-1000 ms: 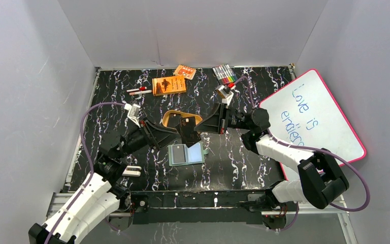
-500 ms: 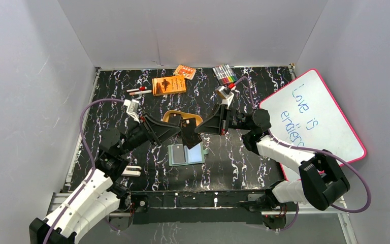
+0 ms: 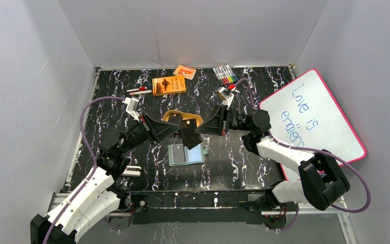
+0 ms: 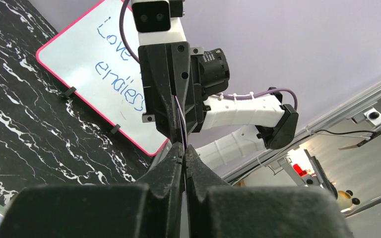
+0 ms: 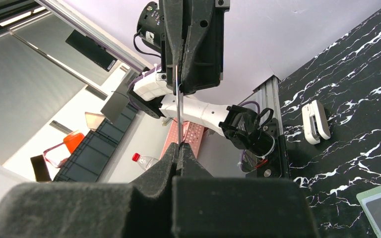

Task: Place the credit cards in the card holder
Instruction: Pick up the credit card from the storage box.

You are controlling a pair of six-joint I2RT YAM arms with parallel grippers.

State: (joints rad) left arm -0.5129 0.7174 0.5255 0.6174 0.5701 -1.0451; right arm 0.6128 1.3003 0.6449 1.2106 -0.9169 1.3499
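A black credit card [image 3: 189, 133] hangs on edge above the middle of the table, pinched from both sides. My left gripper [image 3: 180, 130] is shut on its left edge, my right gripper [image 3: 197, 130] on its right edge. In the left wrist view the card [image 4: 180, 119] is a thin line running from my shut left gripper [image 4: 183, 147] to the other arm's fingers. The right wrist view shows the same card [image 5: 177, 106] above my right gripper [image 5: 179, 145]. Below lies the flat grey-green card holder [image 3: 195, 154], with another dark card [image 3: 179, 153] on its left half.
A tan-rimmed dark item [image 3: 171, 116] lies just behind the held card. An orange booklet [image 3: 169, 85], a small orange pack [image 3: 185, 71], pens [image 3: 138, 91] and markers [image 3: 224, 73] line the back. A whiteboard [image 3: 312, 117] leans at the right. A small white object [image 3: 132, 171] lies beside the left arm.
My left gripper has moved in and shut on the card's left edge. The right gripper has kept its hold and barely moved.
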